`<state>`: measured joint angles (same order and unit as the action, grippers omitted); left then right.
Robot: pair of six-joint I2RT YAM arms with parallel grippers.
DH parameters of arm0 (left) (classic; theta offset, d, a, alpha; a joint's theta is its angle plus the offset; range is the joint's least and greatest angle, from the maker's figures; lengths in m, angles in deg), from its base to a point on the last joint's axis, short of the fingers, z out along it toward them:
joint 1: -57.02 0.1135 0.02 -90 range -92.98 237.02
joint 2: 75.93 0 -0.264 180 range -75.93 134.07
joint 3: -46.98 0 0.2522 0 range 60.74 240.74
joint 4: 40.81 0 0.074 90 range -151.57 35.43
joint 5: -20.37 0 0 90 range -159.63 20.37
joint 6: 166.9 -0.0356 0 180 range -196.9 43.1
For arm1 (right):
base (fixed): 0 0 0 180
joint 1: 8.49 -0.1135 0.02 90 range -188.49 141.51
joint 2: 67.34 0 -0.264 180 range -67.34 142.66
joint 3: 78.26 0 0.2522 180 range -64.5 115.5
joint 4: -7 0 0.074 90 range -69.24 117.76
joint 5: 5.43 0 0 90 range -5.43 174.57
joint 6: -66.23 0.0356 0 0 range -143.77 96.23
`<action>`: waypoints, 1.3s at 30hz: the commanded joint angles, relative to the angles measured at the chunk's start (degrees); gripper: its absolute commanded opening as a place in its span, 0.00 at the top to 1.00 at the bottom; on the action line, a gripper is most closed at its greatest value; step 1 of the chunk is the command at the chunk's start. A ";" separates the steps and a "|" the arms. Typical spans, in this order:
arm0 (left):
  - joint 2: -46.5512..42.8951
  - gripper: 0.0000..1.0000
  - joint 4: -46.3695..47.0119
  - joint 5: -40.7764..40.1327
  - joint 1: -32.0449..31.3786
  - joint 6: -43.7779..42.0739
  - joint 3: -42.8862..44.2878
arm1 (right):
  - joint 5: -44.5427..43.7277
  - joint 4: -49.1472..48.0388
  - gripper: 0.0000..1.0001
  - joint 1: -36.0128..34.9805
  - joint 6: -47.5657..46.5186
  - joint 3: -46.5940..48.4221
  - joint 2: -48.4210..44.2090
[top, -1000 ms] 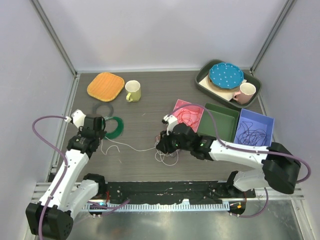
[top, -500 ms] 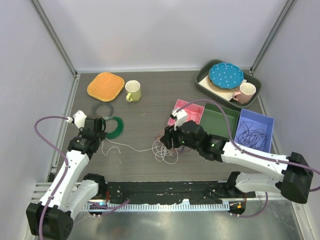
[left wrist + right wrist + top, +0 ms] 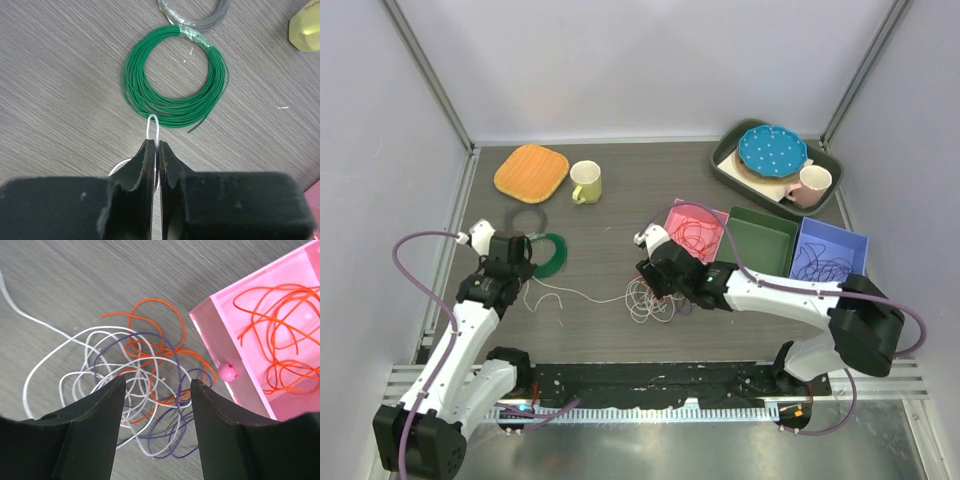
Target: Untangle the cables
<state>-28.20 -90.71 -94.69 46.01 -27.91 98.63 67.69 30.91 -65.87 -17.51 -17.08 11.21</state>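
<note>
A tangle of thin white, purple and orange cables (image 3: 648,302) lies on the table in front of the pink bin (image 3: 700,228). It lies in the middle of the right wrist view (image 3: 145,371). My right gripper (image 3: 660,286) hangs over the tangle, open and empty (image 3: 157,385). One white strand (image 3: 582,297) runs left from the tangle to my left gripper (image 3: 516,264). That gripper is shut on a small loop of the white cable (image 3: 153,126), its tips (image 3: 156,146) just short of the green ring.
A green wound ring (image 3: 175,80) and a grey ring (image 3: 195,12) lie beyond the left gripper. The pink bin (image 3: 270,345) holds orange cables (image 3: 280,315); a green bin (image 3: 760,240) and a blue bin (image 3: 832,255) with dark cables stand beside it. Yellow mug (image 3: 586,182), orange pad (image 3: 531,172) and dish tray (image 3: 730,170) stand at the back.
The right wrist swung right and back left over the tangle, and the tangle now lies a little more spread out. The left arm has hardly moved and still holds the white cable.
</note>
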 commanded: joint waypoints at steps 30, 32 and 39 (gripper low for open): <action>45.16 0.00 14.71 10.94 -46.38 -15.51 19.49 | -10.98 -3.21 0.30 -0.18 21.34 -16.74 -35.30; 47.71 0.02 11.38 8.46 -47.09 -14.80 22.31 | -11.15 -3.03 0.29 -0.18 21.34 -16.92 -35.74; 50.10 0.68 13.37 3.97 -46.74 -14.01 21.00 | -11.07 -2.68 0.28 -0.18 20.72 -18.15 -38.63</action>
<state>22.88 -77.42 -85.05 -0.89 -41.70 120.31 57.63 29.84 -65.81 3.35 -34.65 -25.19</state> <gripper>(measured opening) 0.473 0.713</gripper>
